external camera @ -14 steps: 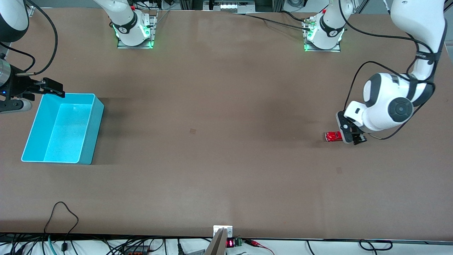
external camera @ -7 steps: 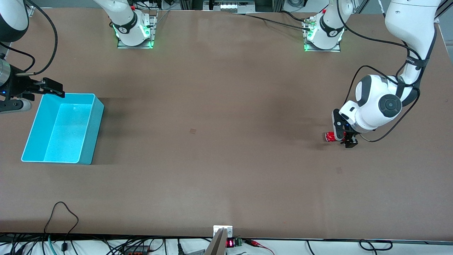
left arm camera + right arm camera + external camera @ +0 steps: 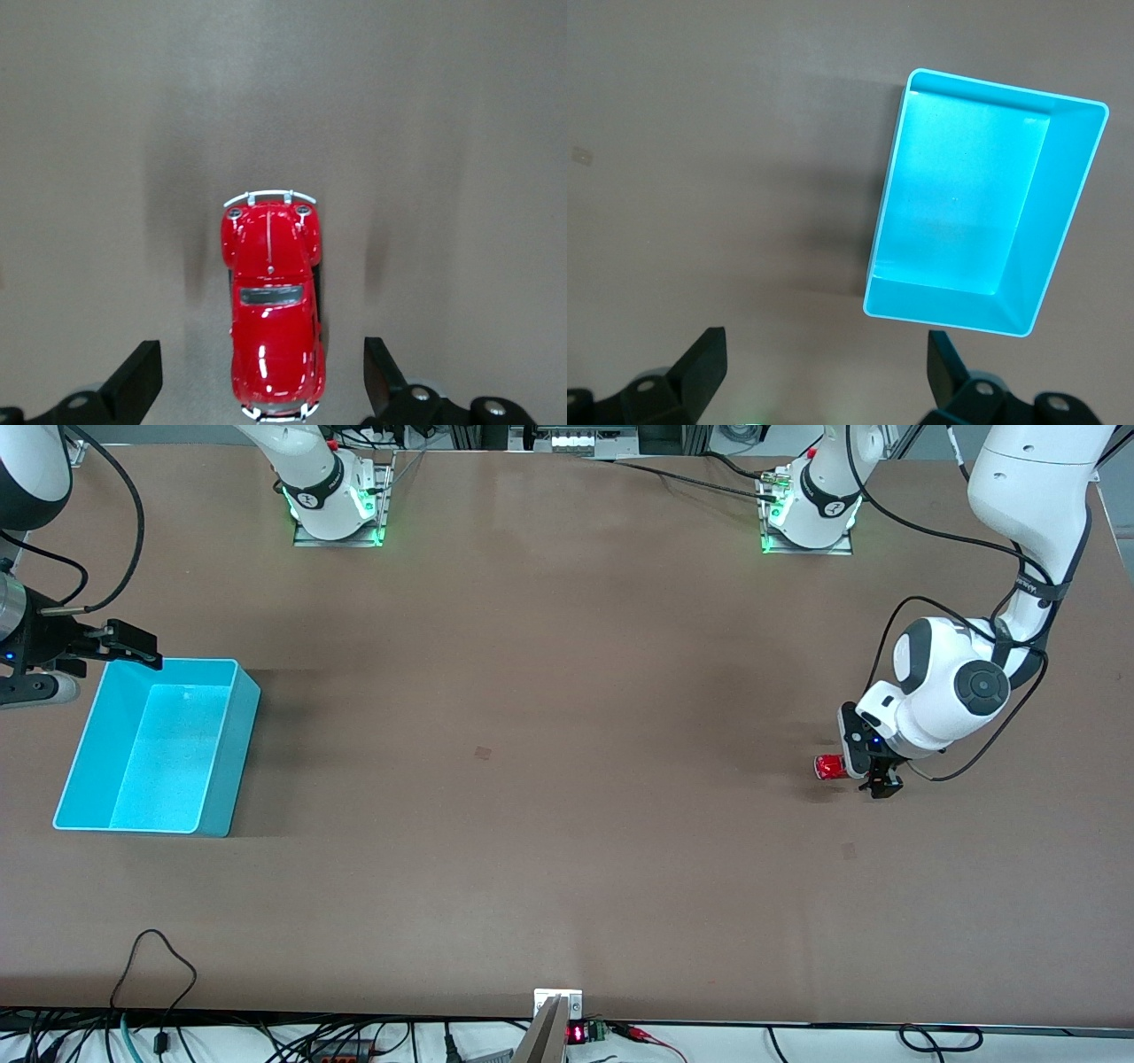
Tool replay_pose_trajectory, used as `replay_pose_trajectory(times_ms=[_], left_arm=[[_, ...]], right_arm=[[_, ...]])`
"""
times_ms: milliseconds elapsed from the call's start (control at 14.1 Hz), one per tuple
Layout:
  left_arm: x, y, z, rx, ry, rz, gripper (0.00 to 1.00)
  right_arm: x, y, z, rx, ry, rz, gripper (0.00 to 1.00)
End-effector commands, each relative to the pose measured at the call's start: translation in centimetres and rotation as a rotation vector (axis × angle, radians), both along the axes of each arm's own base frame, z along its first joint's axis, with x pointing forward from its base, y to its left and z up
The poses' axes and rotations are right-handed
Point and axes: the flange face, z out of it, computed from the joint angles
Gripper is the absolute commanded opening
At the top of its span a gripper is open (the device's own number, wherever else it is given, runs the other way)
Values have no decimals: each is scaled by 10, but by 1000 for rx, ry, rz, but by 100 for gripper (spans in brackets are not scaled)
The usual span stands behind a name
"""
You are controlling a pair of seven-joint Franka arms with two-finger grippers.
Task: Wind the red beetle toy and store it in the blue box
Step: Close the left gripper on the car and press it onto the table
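Left tool lowered, fingers spread, right tool waiting, open

Bare table lies between red beetle toy and blue box.

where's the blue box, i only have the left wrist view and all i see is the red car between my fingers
Observer: The blue box sits at the right arm's end of the table; the red beetle toy is at the left arm's end.
Operator: anything in the box
Observer: No, the right wrist view shows its inside bare.
Operator: where's the right end effector
Observer: The right end effector is open, waiting over the box's corner toward the robots' bases.
Operator: is my end effector down at the car
Observer: The left end effector is low over the toy, open, fingers astride it and not touching.
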Motion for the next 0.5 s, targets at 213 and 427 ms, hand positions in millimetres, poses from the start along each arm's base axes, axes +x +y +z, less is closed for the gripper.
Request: replay_pose_trajectory(times_ms=[213,427], left_arm=[[-12,-1,-7,0,-17,-29,93],[-12,-1,-7,0,-17,-29,73]], right_arm=[[-1,-1,5,3,-11,-8,100],[-1,-1,4,4,-8,-8,100]])
